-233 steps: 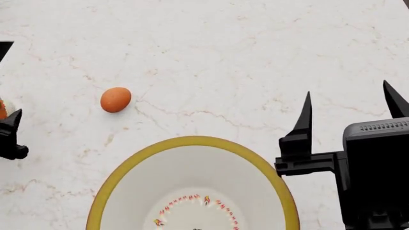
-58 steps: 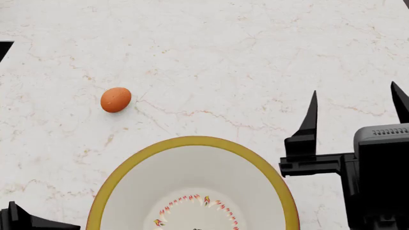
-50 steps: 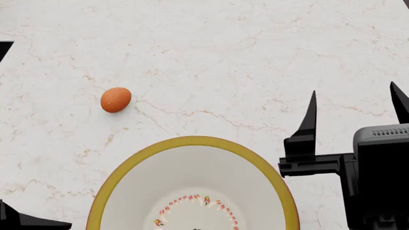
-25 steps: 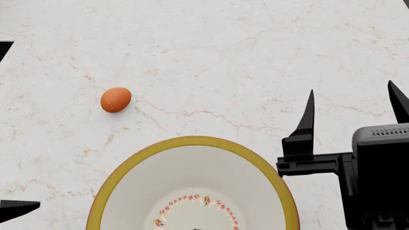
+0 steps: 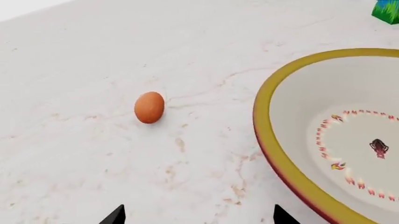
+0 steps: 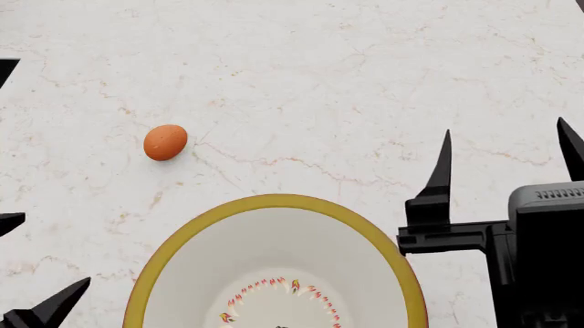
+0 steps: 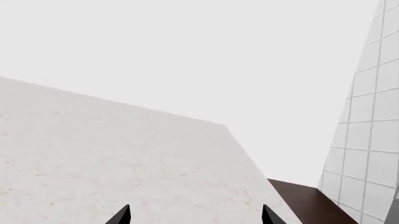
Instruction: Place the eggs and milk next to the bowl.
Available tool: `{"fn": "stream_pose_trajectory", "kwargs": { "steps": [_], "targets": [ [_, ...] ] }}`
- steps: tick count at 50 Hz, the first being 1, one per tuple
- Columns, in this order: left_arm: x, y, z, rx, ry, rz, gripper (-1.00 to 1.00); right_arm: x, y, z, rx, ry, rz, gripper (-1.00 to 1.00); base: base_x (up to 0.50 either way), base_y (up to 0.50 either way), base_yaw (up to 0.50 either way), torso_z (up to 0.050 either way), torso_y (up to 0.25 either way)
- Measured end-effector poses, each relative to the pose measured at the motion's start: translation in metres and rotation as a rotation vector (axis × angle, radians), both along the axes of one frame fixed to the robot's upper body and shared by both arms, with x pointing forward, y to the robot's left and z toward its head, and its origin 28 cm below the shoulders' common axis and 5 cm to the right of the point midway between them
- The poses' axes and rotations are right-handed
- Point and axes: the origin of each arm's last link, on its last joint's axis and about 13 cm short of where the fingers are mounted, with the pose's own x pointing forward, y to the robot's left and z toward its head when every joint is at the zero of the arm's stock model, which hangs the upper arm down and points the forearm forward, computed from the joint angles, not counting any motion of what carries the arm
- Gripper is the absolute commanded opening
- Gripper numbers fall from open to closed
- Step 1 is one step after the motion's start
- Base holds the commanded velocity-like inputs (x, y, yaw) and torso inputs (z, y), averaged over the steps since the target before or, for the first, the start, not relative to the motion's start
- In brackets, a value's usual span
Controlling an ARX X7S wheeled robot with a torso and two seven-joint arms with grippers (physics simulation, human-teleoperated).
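Note:
One orange-brown egg (image 6: 165, 142) lies on the marble counter, beyond and left of the bowl (image 6: 273, 199), a hand's width from its mustard rim. In the left wrist view the same egg (image 5: 149, 107) lies ahead of my left gripper (image 5: 197, 217), with the bowl (image 5: 265, 135) beside it. A green-and-blue corner (image 5: 388, 10) past the bowl looks like the milk. My left gripper (image 6: 46, 253) is open and empty at the bowl's left. My right gripper (image 6: 507, 137) is open and empty at the bowl's right.
A dark triangular shape (image 6: 7, 68) pokes in at the head view's left edge. In the right wrist view the counter (image 7: 112, 154) ends at a far edge, with a white tiled wall (image 7: 367, 130) and dark floor (image 7: 305, 198) beyond.
My left gripper has come up at the head view's lower left, and both its spread fingertips now show. The right gripper shifted only slightly. Egg and bowl have not moved.

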Motion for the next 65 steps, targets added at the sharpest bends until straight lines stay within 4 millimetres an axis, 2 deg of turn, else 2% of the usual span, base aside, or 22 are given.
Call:
{"fn": "stream_pose_trajectory", "kwargs": {
  "steps": [29,50,65],
  "targets": [
    [0.071,-0.02,0.008,0.091,0.047,0.136,1.0,-0.004,-0.003,0.001,0.003,-0.005,-0.007,1.0,0.0,0.0,0.0,0.0,0.0],
    [0.124,-0.037,0.021,0.164,0.073,0.131,1.0,-0.006,-0.003,0.001,0.0,-0.001,-0.008,1.0,0.0,0.0,0.0,0.0,0.0],
    [0.157,-0.047,0.018,0.189,0.087,0.113,1.0,-0.003,-0.003,-0.001,-0.001,0.008,-0.013,1.0,0.0,0.0,0.0,0.0,0.0]
  ]
}}
